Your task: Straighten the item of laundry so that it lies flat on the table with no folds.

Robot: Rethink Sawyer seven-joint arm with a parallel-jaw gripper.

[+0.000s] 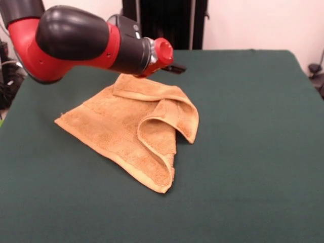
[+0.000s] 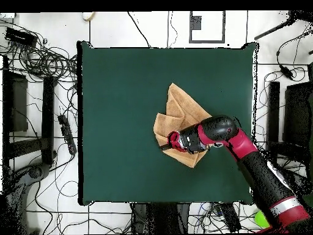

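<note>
The towel (image 1: 135, 132) lies crumpled near the middle of the table (image 1: 253, 152), with one flap curled up and doubled over itself on the side facing the front camera. The pincer (image 1: 172, 67) hangs over the towel's far edge; whether it is open or closed cannot be told. The step in hand looks like taking one edge, so grip a single layer at an outer corner and pull away from the fold, low and slow. Bare green cloth surrounds the towel on every side.
</note>
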